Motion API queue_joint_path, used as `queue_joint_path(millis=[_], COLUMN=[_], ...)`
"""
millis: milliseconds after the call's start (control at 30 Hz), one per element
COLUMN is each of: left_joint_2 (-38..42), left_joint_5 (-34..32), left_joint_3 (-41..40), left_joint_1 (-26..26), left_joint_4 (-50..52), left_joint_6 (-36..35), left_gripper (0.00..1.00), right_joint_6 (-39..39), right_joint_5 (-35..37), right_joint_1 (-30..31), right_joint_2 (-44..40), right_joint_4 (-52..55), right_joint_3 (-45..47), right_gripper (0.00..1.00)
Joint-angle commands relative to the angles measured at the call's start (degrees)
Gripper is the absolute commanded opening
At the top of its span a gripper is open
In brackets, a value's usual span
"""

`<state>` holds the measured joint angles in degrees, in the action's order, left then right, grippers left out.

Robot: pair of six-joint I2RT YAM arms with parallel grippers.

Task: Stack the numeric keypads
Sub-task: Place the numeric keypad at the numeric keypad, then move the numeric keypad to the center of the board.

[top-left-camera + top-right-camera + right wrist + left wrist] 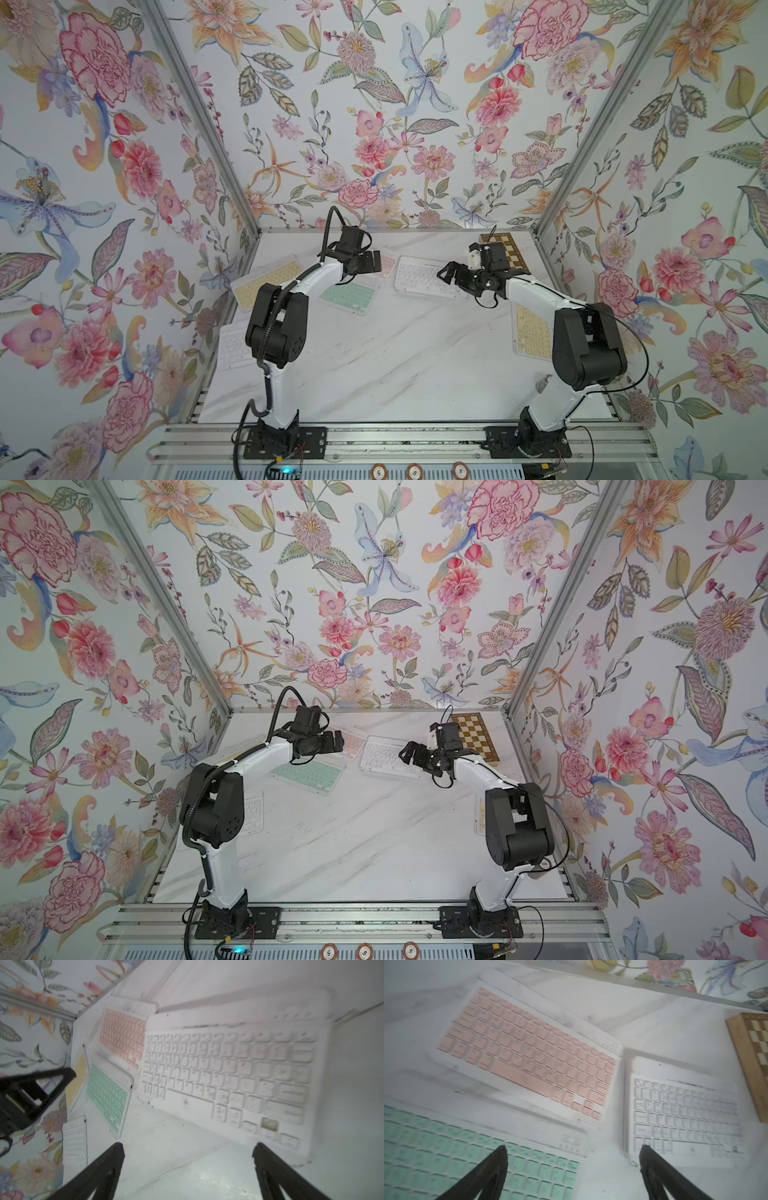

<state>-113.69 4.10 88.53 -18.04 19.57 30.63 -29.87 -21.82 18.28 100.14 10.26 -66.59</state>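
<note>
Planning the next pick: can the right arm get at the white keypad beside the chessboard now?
Probably yes: the right gripper hangs open close by the white keypad; nothing lies on it or between them.

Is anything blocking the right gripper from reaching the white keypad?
Nothing visible does. The open right gripper hangs right beside the white keypad, and only bare table shows between them in the right wrist view.

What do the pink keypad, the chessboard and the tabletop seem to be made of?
The pink keypad looks like plastic: matte pink keys, smooth white frame. The chessboard looks wooden: brown and cream squares, tan border. The tabletop is marble-patterned, white with grey veins; stone or laminate, unclear.
</note>
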Motion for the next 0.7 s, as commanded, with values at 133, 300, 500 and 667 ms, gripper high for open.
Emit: queue_joint_path(millis=[133, 300, 500, 667], left_joint_2=[-5.8, -12.1, -22.4, -26.0], left_joint_5=[-9.5, -5.3, -3.3, -1.3], left_joint_3=[8.7, 14.5, 25.5, 28.7], left_joint_1=[10.0, 12.9, 13.2, 13.3], left_joint_4=[11.7, 11.2, 17.6, 20.9], left_joint_6=[-9.1, -11.5, -14.6, -15.2], left_gripper=[0.99, 0.99, 0.99, 0.99], right_joint_6=[-4.8, -5.7, -7.2, -8.2], right_joint_5=[2.7, 2.3, -0.6, -2.1], right_joint_1=[15.4, 21.1, 22.3, 22.3], right_joint_2=[10.0, 18.7, 25.4, 28.0], right_joint_4=[0.8, 1.6, 2.6, 3.5], right_joint_3=[-7.3, -15.4, -22.1, -25.1], right_gripper=[0.99, 0.99, 0.99, 0.99])
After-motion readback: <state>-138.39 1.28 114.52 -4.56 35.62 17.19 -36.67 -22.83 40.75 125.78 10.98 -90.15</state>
